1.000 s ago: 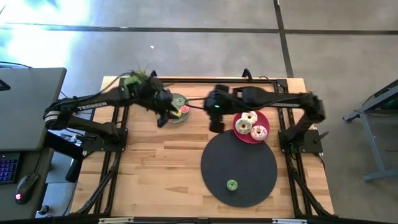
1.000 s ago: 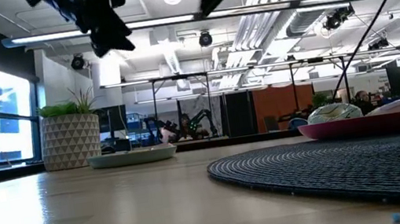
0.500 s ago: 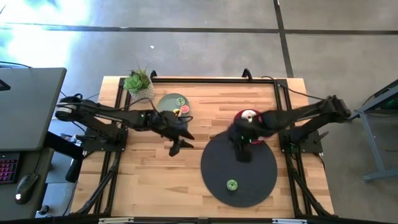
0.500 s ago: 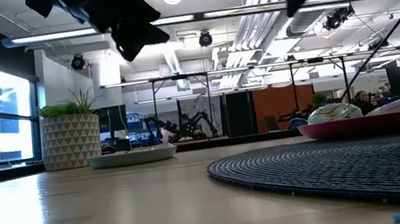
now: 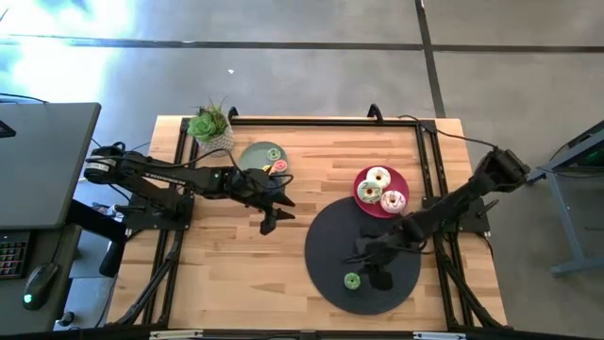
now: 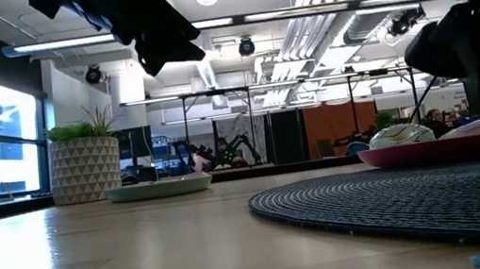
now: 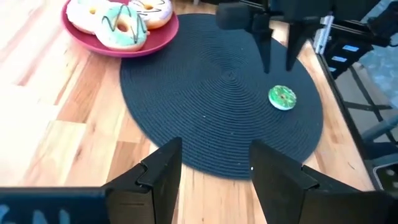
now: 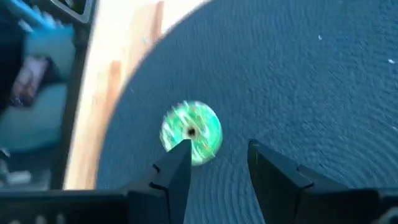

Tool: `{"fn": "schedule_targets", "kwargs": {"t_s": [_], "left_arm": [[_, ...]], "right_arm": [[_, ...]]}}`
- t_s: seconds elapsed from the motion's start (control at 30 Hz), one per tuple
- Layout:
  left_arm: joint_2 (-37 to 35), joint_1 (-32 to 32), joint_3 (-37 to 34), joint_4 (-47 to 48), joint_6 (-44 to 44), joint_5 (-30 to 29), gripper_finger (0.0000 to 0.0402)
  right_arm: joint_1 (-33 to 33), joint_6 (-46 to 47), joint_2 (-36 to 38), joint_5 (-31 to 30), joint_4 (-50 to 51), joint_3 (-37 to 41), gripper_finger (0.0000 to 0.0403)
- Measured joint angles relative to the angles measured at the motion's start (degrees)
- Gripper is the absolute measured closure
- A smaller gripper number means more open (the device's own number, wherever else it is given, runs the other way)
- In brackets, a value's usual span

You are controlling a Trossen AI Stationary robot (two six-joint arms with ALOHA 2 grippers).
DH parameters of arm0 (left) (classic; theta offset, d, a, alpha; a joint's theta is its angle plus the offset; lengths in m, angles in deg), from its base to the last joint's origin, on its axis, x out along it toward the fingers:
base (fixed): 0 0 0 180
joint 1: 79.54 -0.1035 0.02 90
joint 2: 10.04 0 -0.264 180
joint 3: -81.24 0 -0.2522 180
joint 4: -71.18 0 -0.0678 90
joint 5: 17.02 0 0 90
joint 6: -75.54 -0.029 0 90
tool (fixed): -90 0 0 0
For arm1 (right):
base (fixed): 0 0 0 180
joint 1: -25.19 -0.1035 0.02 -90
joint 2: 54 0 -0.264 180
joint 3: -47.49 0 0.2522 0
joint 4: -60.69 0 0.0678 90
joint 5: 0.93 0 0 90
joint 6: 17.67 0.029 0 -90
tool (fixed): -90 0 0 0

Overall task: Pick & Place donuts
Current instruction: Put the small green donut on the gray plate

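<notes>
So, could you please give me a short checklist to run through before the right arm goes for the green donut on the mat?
1. Right pincer open: ok.
2. Right pincer empty: ok.
3. Small green donut lies alone on the dark mat: ok.
4. Pincer centred over the donut: not ok; it sits beside it in the right wrist view.
5. Left pincer away from the mat, above bare table: ok.
6. Pincer's height above the mat: several centimetres.

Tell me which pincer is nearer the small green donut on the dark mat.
Right. The right pincer hangs open beside the small green donut over the dark mat. The left pincer, also open, hangs over bare table beyond the mat's edge.
</notes>
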State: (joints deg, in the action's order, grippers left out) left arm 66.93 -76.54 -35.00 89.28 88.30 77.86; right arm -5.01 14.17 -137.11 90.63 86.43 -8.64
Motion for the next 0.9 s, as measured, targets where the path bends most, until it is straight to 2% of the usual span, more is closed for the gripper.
{"fn": "schedule_targets", "kwargs": {"t_s": [0.23, 0.37, 0.73, 0.9], "left_arm": [[0.00, 0.00, 0.00, 0.07, 0.62, -0.60, 0.0222], [0.00, 0.00, 0.00, 0.07, 0.62, -0.57, 0.0222], [0.00, -0.02, 0.00, 0.07, 0.60, -0.96, 0.0222], [0.00, -0.02, -0.01, 0.09, 0.60, -0.98, 0.0222]], "right_arm": [[-0.36, 4.29, 0.00, 0.47, -18.29, 8.19, 0.0258], [-0.73, 4.33, -1.24, 0.37, -24.40, 10.75, 0.0258], [-0.71, 3.64, -11.12, 3.38, -27.02, 9.23, 0.0261], [-0.25, 2.66, -11.56, 5.64, -28.08, 9.27, 0.0287]]}}
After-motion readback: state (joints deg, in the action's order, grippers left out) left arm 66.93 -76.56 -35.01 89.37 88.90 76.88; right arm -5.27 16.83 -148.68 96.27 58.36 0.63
